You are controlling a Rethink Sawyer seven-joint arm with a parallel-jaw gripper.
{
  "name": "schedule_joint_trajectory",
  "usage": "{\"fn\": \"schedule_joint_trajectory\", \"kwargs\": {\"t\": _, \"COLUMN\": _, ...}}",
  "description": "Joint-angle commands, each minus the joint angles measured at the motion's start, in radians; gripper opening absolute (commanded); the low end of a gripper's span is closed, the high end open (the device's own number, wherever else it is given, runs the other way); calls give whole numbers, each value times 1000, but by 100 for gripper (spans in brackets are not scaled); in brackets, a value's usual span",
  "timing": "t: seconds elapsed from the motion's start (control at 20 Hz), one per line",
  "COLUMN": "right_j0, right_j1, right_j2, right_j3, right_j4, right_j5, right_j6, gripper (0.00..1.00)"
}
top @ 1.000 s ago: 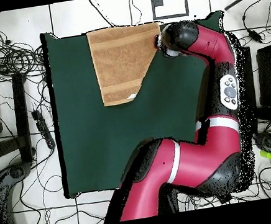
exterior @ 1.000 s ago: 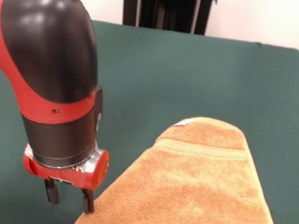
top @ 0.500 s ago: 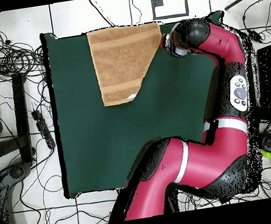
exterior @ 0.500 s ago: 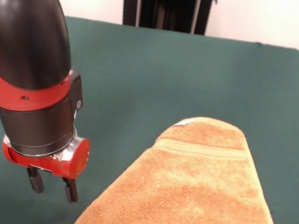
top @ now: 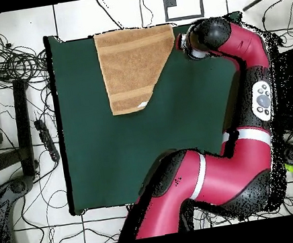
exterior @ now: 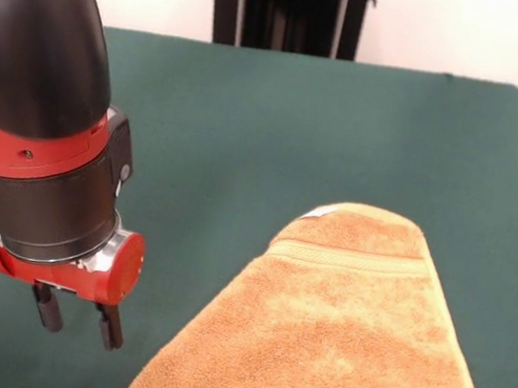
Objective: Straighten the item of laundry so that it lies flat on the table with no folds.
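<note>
Gripper point(exterior: 74, 315) fingers hang empty and fully open, just above the green worktop point(exterior: 279, 120) and a little to the side of the towel point(exterior: 341, 331), touching neither. From overhead the gripper itself is hidden under the arm's black wrist, so only the front view shows how its fingers stand.

Much of the arm point(top: 237, 120) is cut off in the front view, where only the black and red wrist housing shows at the left edge; the overhead view shows more of it, bending round the worktop's side, with its base end cut off.

Part of the towel is lost in the front view, its near end running off the bottom edge. Overhead, the towel point(top: 130, 64) lies at the worktop's top edge with one corner folded in, which leaves a long slanted side running from beside the wrist down to a stripe band. A small white tag point(exterior: 319, 212) peeks out at the towel's far end in the front view.

Cables point(top: 3, 56) trail over the floor round the worktop point(top: 114, 159), well apart from the towel.
</note>
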Motion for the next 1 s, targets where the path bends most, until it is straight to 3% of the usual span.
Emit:
{"fn": "schedule_joint_trajectory", "kwargs": {"t": 0.05, "right_j0": 43, "right_j1": 36, "right_j2": 84, "right_j3": 30, "right_j4": 16, "right_j5": 77, "right_j6": 91, "gripper": 100}}
{"fn": "schedule_joint_trajectory", "kwargs": {"t": 1.0, "right_j0": 75, "right_j1": 73, "right_j2": 79, "right_j3": -4, "right_j4": 7, "right_j5": 18, "right_j6": 132, "gripper": 100}}
